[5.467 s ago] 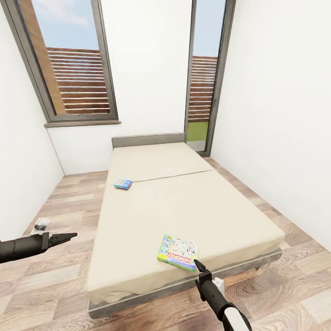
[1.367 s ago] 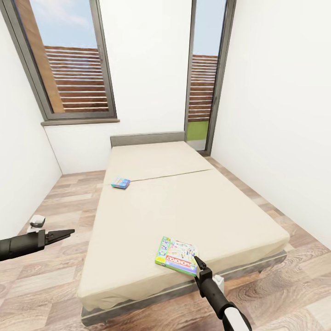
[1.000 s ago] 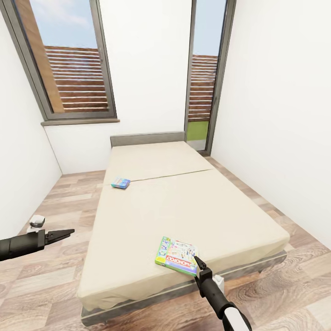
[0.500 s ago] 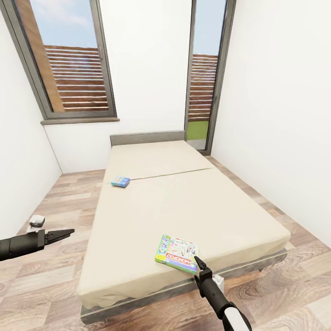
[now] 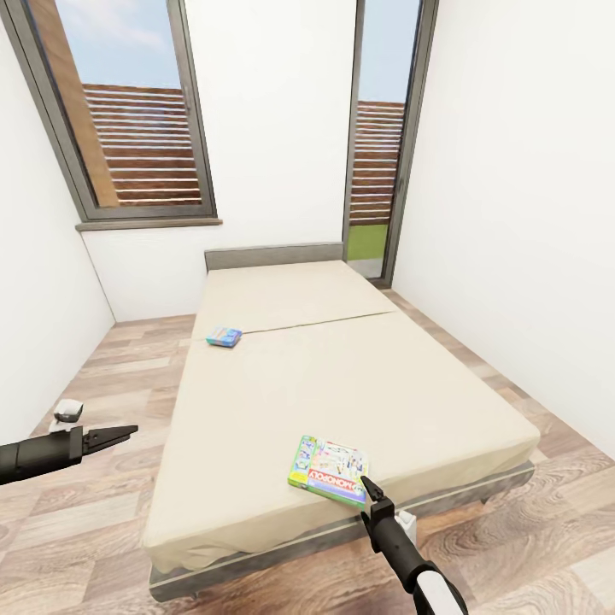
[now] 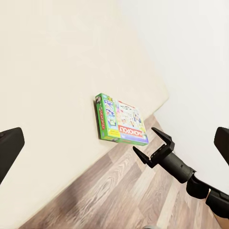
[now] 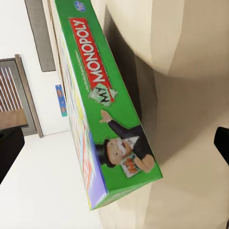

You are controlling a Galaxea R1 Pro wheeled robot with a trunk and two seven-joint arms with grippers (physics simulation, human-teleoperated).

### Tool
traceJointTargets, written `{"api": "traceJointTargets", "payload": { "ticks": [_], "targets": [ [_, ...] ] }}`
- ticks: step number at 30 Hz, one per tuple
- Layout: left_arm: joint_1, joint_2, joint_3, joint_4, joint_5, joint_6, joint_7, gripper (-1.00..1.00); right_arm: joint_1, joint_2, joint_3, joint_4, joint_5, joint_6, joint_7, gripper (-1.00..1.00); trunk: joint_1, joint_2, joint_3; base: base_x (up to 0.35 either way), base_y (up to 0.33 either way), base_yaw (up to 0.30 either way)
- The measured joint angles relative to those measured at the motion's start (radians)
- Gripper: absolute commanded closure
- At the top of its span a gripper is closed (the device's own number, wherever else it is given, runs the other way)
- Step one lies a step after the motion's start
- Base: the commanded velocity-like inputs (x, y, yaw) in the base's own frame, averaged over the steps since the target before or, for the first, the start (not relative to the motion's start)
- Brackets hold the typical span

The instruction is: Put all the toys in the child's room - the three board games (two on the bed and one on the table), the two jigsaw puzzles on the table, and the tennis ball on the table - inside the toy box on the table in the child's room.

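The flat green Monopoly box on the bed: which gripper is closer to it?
Right. The right gripper sits just at the flat green Monopoly box's near corner; the left gripper hangs over the floor, beside the bed.

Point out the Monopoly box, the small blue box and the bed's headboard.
Monopoly box (image 5: 330, 471), head view, middle of its printed lid.
small blue box (image 5: 224, 336), head view, centre of its top face.
headboard (image 5: 273, 256), head view, middle of the dark grey panel.
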Motion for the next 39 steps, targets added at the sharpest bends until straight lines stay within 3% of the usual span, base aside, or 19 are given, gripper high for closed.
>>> {"api": "traceJointTargets", "payload": {
  "ticks": [25,39],
  "targets": [
    [0.0,0.0,0.0,0.0,0.0,0.0,0.0,-1.0,0.0,0.0,0.001,0.0,0.0,0.002,-0.001,-1.0,0.0,0.0,0.0,0.0,0.045,0.0],
    [0.0,0.0,0.0,0.0,0.0,0.0,0.0,-1.0,0.0,0.0,0.001,0.0,0.0,0.067,-0.002,-1.0,0.0,0.0,0.0,0.0,0.003,0.0]
  ]
}}
